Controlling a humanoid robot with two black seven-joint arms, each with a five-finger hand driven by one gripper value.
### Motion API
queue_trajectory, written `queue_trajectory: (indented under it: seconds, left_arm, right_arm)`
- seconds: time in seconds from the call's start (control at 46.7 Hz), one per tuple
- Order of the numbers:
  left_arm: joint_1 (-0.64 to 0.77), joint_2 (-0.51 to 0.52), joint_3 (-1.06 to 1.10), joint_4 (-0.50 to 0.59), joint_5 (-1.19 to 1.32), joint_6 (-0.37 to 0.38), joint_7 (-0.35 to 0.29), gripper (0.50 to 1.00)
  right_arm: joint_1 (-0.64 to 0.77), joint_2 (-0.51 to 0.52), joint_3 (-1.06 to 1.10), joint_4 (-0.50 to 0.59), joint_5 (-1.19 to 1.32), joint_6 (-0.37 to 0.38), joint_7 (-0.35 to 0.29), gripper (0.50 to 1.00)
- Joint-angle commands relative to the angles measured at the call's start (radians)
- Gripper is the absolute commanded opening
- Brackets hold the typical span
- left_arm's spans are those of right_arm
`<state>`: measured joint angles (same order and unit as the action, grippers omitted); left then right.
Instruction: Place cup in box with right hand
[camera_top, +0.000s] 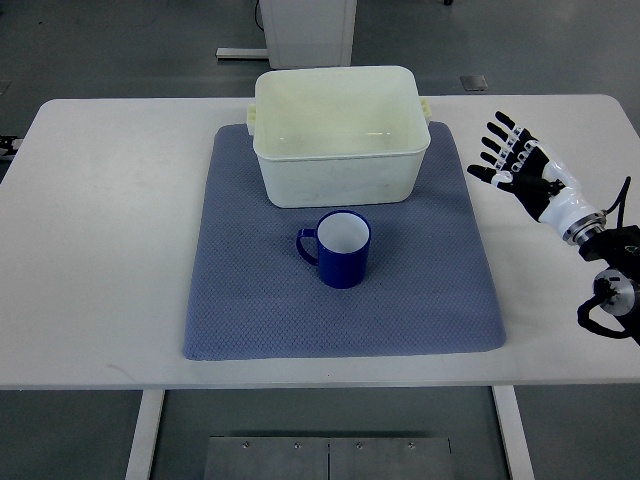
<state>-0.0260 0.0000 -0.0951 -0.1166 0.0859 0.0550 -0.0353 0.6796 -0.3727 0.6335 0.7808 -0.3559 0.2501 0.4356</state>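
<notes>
A: Where is the right hand (520, 168)?

B: Over the table (90, 250) near its right edge, its arm coming in from the right. The fingers (497, 150) are spread and point up and left; it is released and grasps nothing.

A: How far is it from the mat (250, 320)?

B: Just off the mat's right edge, level with the box (340, 170), well apart from the cup (340, 252).

A: And the cup?

B: 1 blue cup, white inside, upright on the mat, handle to the left. It stands just in front of the box, near the mat's middle.

A: The box?

B: Cream, open on top, nothing visible inside, sitting on the mat's far end.

A: The left arm?

B: It does not show in this view
</notes>
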Motion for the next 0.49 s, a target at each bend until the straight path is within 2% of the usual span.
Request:
queue_trajectory:
  seconds: [0.0, 0.471]
  left_arm:
    - [0.000, 0.000, 0.000, 0.000, 0.000, 0.000, 0.000, 1.000]
    - [0.000, 0.000, 0.000, 0.000, 0.000, 0.000, 0.000, 1.000]
  right_arm:
    - [0.000, 0.000, 0.000, 0.000, 0.000, 0.000, 0.000, 1.000]
    - [0.001, 0.001, 0.002, -0.018, 0.000, 0.000, 0.000, 1.000]
